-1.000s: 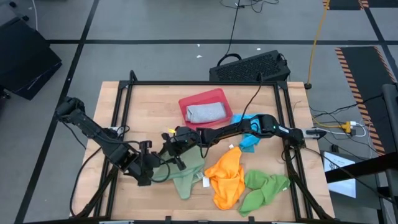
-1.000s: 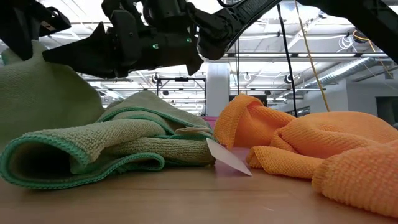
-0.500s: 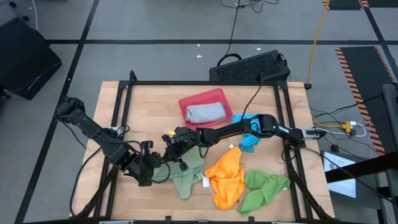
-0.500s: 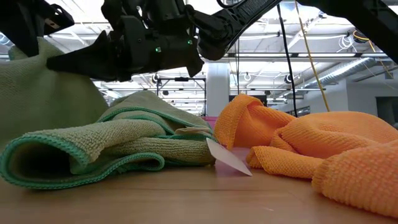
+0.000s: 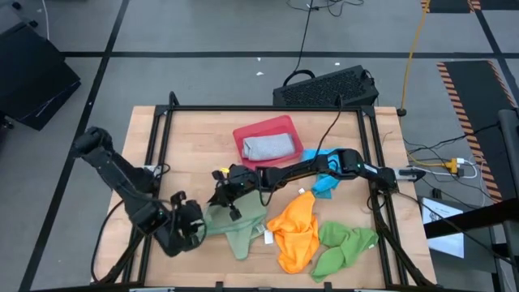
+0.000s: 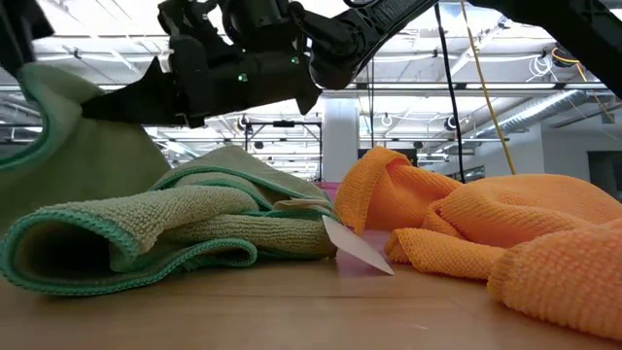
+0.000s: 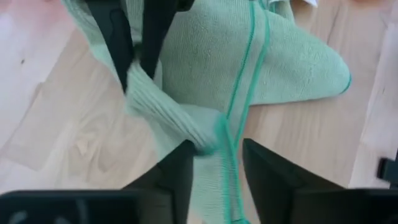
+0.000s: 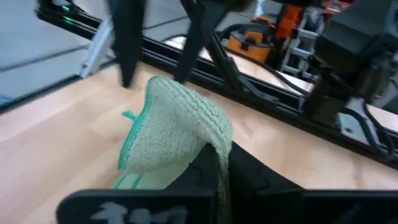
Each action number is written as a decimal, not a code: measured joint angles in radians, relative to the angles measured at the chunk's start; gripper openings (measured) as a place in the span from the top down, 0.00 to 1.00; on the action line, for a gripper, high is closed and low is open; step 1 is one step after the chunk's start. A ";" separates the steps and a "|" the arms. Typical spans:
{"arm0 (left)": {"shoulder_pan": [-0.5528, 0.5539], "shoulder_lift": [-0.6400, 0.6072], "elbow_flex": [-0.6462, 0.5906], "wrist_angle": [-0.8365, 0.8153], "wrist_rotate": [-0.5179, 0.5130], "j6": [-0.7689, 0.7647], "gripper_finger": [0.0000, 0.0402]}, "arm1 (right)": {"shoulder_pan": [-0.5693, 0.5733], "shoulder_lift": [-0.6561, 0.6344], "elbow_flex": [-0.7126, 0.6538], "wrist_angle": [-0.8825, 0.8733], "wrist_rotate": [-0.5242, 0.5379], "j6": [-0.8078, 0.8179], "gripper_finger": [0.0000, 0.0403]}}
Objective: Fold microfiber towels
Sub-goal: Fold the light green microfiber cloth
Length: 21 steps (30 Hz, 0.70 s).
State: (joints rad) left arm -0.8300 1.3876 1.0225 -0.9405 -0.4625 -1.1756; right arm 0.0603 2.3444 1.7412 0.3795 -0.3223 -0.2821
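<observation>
I had the right hand (image 5: 225,191) pressed together on a raised fold of the sage green towel (image 5: 237,224), which lay on the desk (image 5: 186,138) at about seven o'clock from centre, touching the orange towel (image 5: 297,229) at its three o'clock. The left hand (image 5: 193,227), fingers spread with the towel's green-stitched edge lying between them, sat at the cloth's nine o'clock. I judged that the towel's long axis ran roughly twelve to six, with both hands near its left side
</observation>
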 joint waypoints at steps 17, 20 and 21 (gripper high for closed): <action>-0.262 0.272 -0.001 -0.086 0.093 -0.626 0.54 | -0.007 0.000 0.000 -0.003 0.065 0.051 1.00; -0.288 0.282 -0.001 -0.109 0.113 -0.715 0.54 | -0.007 0.000 0.000 -0.004 0.065 0.059 1.00; -0.295 0.284 -0.001 -0.107 0.109 -0.732 0.54 | -0.007 0.000 0.000 -0.004 0.065 0.061 1.00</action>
State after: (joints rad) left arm -1.1254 1.6714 1.0218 -1.0476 -0.3538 -1.9076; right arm 0.0532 2.3440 1.7412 0.3759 -0.2573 -0.2211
